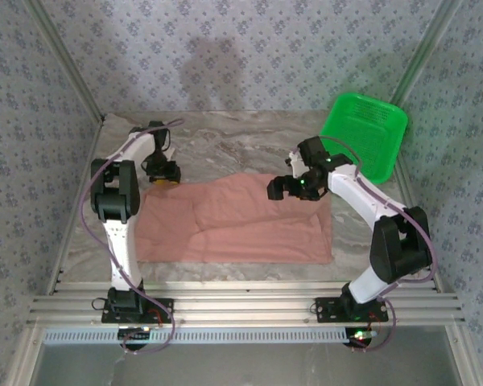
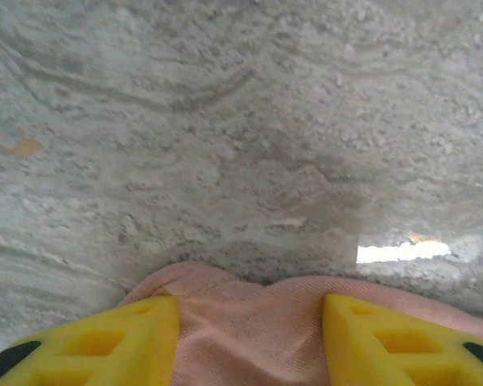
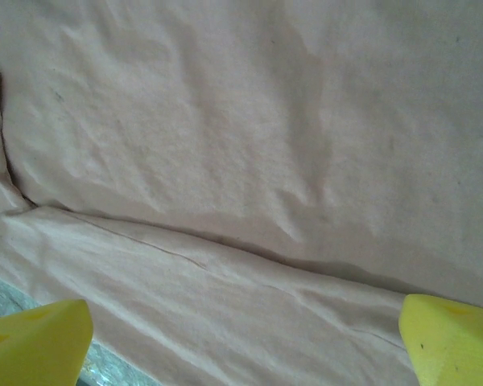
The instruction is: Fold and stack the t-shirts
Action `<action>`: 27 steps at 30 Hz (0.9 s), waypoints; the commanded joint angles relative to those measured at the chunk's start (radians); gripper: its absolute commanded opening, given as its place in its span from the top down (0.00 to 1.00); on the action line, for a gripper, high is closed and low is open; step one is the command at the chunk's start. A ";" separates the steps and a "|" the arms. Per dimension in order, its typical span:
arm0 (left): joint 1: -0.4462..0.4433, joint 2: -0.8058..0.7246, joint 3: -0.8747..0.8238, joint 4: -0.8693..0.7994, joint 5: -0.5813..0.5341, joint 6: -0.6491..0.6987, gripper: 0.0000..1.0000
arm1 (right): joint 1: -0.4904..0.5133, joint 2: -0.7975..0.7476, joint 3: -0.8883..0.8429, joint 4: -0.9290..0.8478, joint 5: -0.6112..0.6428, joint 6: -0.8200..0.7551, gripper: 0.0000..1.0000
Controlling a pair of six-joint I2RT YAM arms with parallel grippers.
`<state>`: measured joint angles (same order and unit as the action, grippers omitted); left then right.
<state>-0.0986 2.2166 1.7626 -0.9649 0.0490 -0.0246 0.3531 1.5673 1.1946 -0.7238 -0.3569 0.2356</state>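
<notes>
Left gripper (image 1: pixel 162 177): jaws partly apart, straddling the far-left corner of the pink t-shirt (image 1: pixel 241 221), with cloth bunched between the yellow fingers (image 2: pixel 105 342) but not visibly pinched. Right gripper (image 1: pixel 286 189): jaws wide apart, holding nothing, hovering over the shirt's far-right part, where a fold seam crosses the cloth. Shirt lies spread flat mid-table (image 1: pixel 225 137); the green basket (image 1: pixel 364 133) sits at the far-right corner, apart from it.

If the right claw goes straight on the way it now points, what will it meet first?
Most likely the shirt: its cloth lies across the whole gap ahead of the open right claw. The distance is unclear.
</notes>
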 commanded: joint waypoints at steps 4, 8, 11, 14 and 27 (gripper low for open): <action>-0.016 0.012 -0.028 0.021 -0.053 0.011 0.73 | -0.009 -0.020 -0.031 -0.009 -0.008 0.013 0.00; -0.012 -0.049 -0.055 0.036 -0.073 -0.002 0.89 | -0.010 -0.017 -0.026 -0.009 -0.003 0.015 0.00; -0.015 -0.135 -0.071 0.053 -0.063 -0.023 0.92 | -0.010 -0.018 -0.028 -0.003 0.005 0.018 0.00; -0.020 -0.237 -0.107 0.077 -0.049 -0.045 0.92 | -0.011 -0.017 -0.030 -0.001 0.014 0.025 0.00; -0.069 -0.585 -0.387 0.149 -0.006 -0.087 0.92 | -0.019 -0.018 -0.053 0.009 0.036 0.041 0.00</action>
<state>-0.1539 1.6848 1.4261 -0.8268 0.0334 -0.0887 0.3424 1.5627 1.1542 -0.7132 -0.3363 0.2634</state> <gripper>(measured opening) 0.083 0.998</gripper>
